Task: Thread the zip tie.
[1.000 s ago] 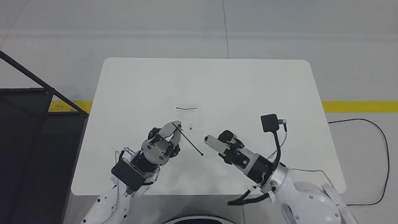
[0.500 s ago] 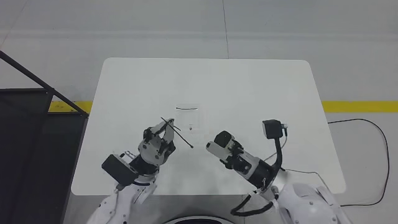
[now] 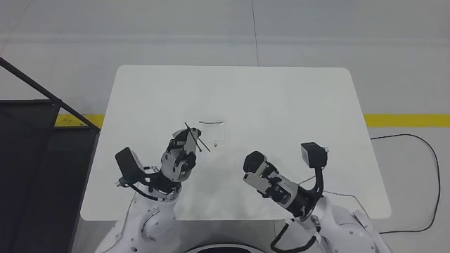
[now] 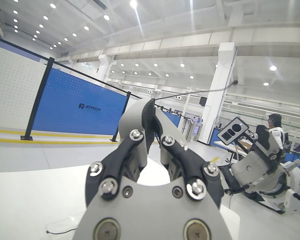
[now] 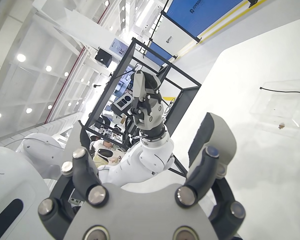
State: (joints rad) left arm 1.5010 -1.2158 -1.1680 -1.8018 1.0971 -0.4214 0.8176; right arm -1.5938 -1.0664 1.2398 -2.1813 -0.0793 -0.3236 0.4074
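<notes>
My left gripper (image 3: 188, 138) is above the table's near left part, shut on a thin black zip tie (image 3: 204, 145) that sticks out both ways from the fingers. In the left wrist view the jaws are pressed together at the left gripper (image 4: 152, 112), and the zip tie (image 4: 190, 92) runs out as a fine line toward the right arm (image 4: 260, 156). My right gripper (image 3: 252, 162) is a short way to the right, open and holding nothing. The right wrist view shows the right gripper (image 5: 145, 136) with its jaws wide apart, facing the left arm (image 5: 146, 111).
A clear shallow tray (image 3: 219, 135) lies at the table's middle with a second black zip tie (image 3: 211, 121) on its far side; both show as the tray (image 5: 290, 123) and the zip tie (image 5: 282, 91) in the right wrist view. The white table (image 3: 295, 98) is bare beyond it.
The left wrist has turned, swinging the held zip tie away from the right gripper and toward the tray. The right gripper has drawn back a little toward the robot.
</notes>
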